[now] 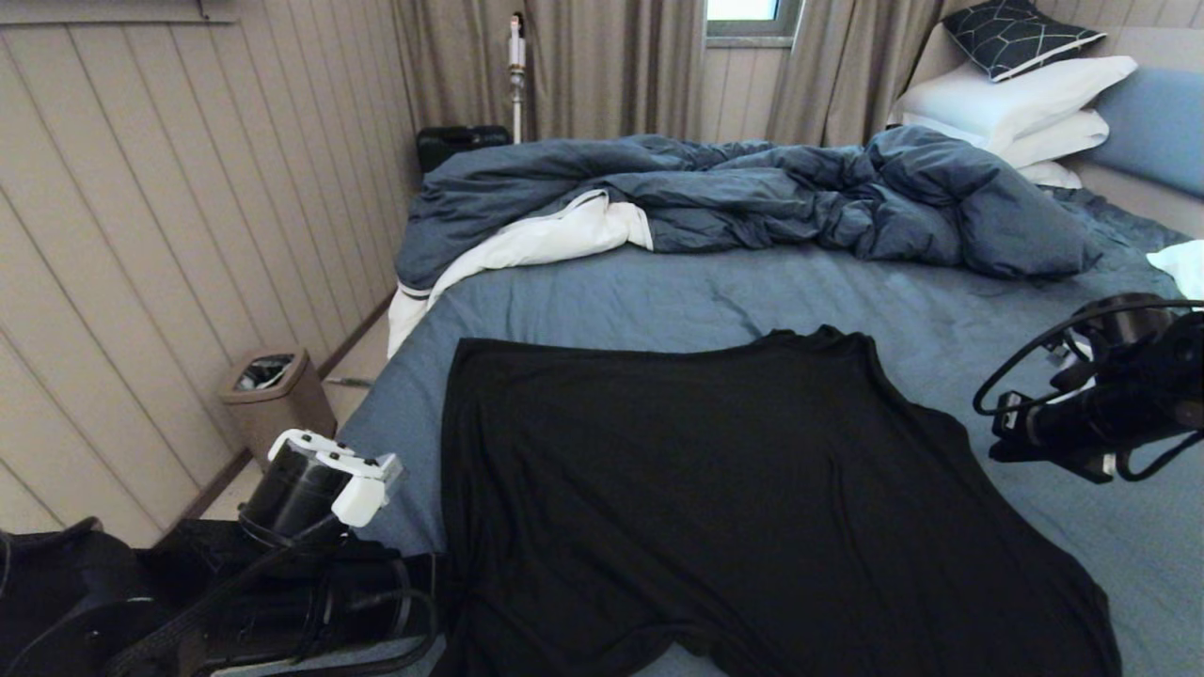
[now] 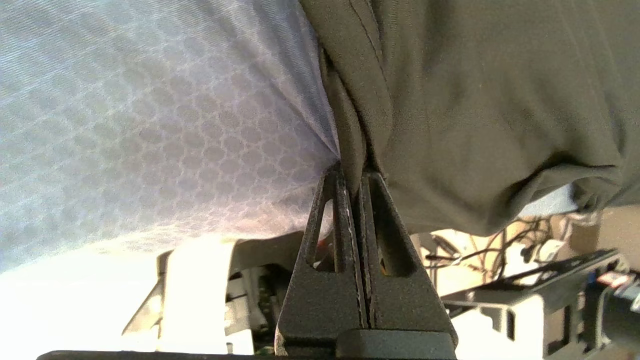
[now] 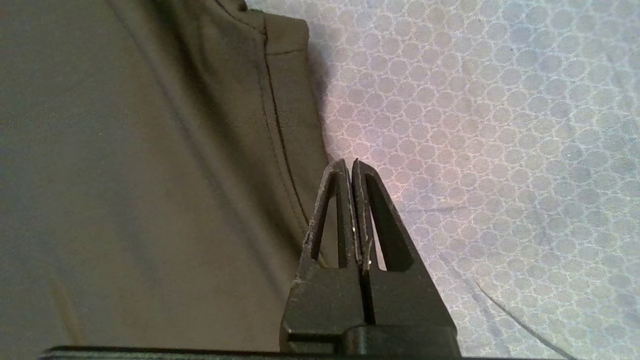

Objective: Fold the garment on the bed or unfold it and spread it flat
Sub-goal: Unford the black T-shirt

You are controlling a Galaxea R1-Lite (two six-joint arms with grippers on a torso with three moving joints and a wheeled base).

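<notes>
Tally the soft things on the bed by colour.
Black: 1, the T-shirt
Dark blue: 1, the duvet
White: 2, the stacked pillows
Dark patterned: 1, the cushion
Total: 5

You've got a matte black jersey-cloth garment (image 1: 752, 508) on the bed (image 1: 658, 301) sheet's honeycomb-textured weave, and grainy matte plastic fingers (image 2: 390, 260).

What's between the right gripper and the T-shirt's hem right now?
Only bare slate-blue sheet. In the right wrist view the shut right gripper sits just off the black T-shirt, its hem beside the fingertips, nothing pinched.
</notes>
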